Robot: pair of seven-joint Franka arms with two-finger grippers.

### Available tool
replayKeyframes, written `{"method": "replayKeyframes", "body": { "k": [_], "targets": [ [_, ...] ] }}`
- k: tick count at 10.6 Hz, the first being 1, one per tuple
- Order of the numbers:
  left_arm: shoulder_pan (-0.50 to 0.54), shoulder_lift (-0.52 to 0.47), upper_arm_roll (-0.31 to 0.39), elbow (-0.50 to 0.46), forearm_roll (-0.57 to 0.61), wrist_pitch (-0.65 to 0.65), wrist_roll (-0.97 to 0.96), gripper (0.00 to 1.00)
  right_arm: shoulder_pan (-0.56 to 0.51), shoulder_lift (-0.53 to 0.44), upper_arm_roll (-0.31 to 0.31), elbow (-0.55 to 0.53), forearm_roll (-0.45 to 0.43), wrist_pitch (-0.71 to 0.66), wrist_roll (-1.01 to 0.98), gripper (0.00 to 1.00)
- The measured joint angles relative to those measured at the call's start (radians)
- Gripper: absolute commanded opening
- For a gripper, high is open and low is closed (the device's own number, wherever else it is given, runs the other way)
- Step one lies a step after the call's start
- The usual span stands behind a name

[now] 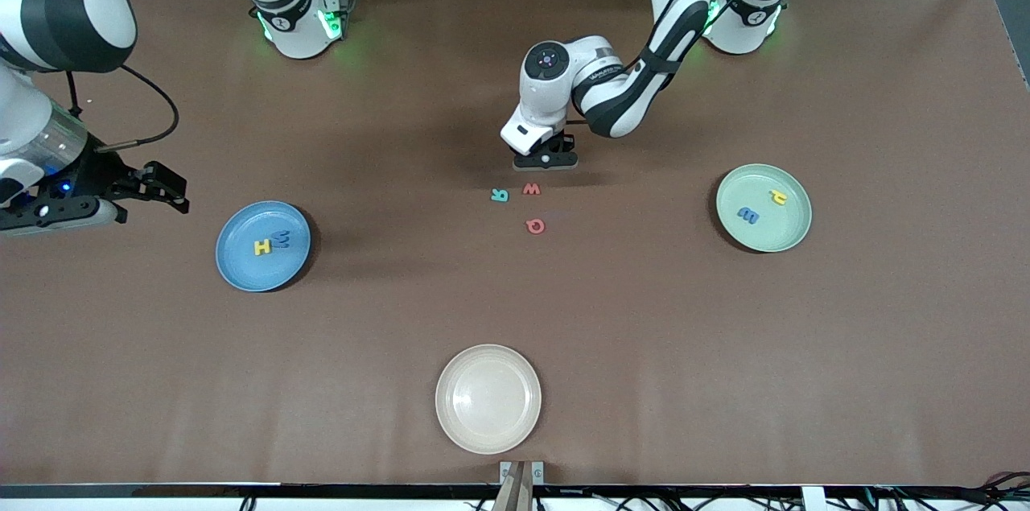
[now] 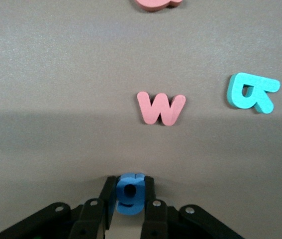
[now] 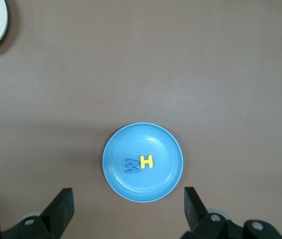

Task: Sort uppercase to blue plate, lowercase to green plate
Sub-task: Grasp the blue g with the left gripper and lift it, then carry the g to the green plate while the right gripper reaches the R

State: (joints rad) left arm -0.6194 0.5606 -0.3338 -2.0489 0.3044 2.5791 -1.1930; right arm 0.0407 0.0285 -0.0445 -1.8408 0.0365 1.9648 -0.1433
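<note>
Half of the red Q [image 2: 156, 4] is cut off in the left wrist view; the red w [image 2: 161, 108] lies farther back; the left gripper [image 2: 129, 198] pinches the blue g [image 2: 129, 193], partly hidden by its fingers; the right gripper [image 3: 129, 206] hangs spread wide above the blue plate [image 3: 166, 175].

Both arms have glossy white shells with dark grey bands at the joints, and green lights glow at their bases. Black cables run along them. Each end effector [image 2: 126, 209] [image 3: 128, 211] is black, with small silver screws.
</note>
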Motion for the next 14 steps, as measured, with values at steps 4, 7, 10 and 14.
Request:
{"method": "replayKeyframes", "body": {
  "k": [4, 7, 10, 14],
  "targets": [
    [0.004, -0.006, 0.004, 0.015, 0.013, -0.053, 0.032, 0.0, 0.05, 0.0, 0.0, 0.005, 0.003, 0.0, 0.104, 0.98],
    [0.093, -0.065, -0.002, 0.04, 0.015, -0.222, 0.276, 0.0, 0.128, 0.005, 0.0, 0.006, 0.003, 0.0, 0.236, 0.97],
    [0.249, -0.137, -0.039, 0.034, 0.015, -0.38, 0.553, 0.0, 0.195, 0.018, 0.003, 0.005, 0.004, -0.006, 0.356, 0.97],
    [0.491, -0.195, -0.113, -0.068, 0.033, -0.448, 0.834, 0.0, 0.259, 0.042, 0.078, 0.004, 0.004, -0.007, 0.552, 0.97]
  ]
}}
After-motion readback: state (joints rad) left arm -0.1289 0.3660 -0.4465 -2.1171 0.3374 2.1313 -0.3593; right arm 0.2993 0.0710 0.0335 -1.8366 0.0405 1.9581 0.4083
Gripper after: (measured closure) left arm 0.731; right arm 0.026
